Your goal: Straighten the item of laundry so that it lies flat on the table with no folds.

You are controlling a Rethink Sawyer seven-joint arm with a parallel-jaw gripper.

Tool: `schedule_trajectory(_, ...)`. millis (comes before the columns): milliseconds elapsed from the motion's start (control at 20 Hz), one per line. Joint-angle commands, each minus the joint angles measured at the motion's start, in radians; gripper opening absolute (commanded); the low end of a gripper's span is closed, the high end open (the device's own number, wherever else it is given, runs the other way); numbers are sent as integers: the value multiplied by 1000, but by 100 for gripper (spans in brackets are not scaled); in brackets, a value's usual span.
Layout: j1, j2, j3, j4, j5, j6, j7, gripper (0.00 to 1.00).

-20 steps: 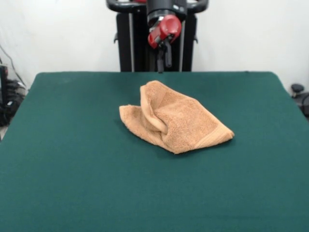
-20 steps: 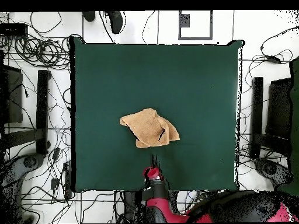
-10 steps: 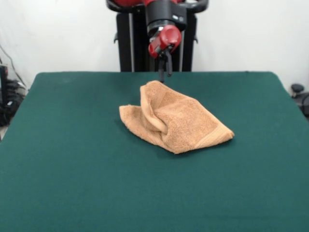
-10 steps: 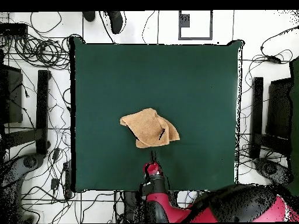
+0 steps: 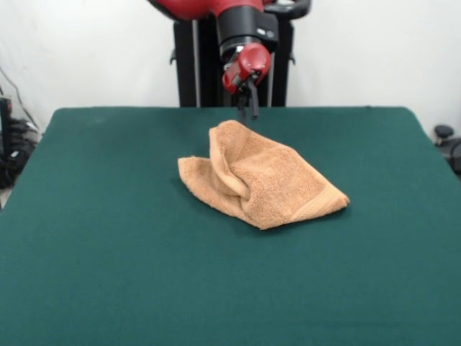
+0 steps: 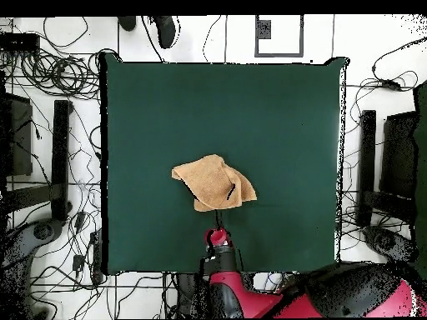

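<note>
The light orange-tan terry towel [image 5: 270,180] lies crumpled near the middle of the dark green table [image 5: 108,238]. A raised fold runs down its left part, and a woven band runs along its front right hem. No care label shows. In the overhead view the towel [image 6: 213,183] is a bunched, uneven shape. My gripper [image 5: 248,115] hangs from the red and black arm just above the towel's far corner, on the robot's side. Its two dark fingers point down, slightly apart and empty. In the overhead view the gripper [image 6: 219,222] sits just below the towel's lower edge.
The robot's black pedestal [image 5: 194,65] stands behind the table's far edge. Cables and black stands [image 6: 58,158] lie on the floor around the table. A dark object [image 5: 443,133] sits off the table's far right corner.
The arm has come forward and down from the pedestal toward the towel, and the gripper now reaches the towel's far corner. The towel has not moved.
</note>
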Motion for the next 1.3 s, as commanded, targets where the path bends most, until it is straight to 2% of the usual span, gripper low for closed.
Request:
schedule_trajectory(50,1,-5,107,-185,-7,72,181,100)
schedule_trajectory(300,-13,-16,113,-197,-27,102,176,100)
schedule_trajectory(500,-11,-38,113,-178,-9,110,165,100)
schedule_trajectory(1000,0,-36,99,-157,12,63,162,100)
schedule_trajectory(1300,24,-35,80,-179,42,23,137,100)
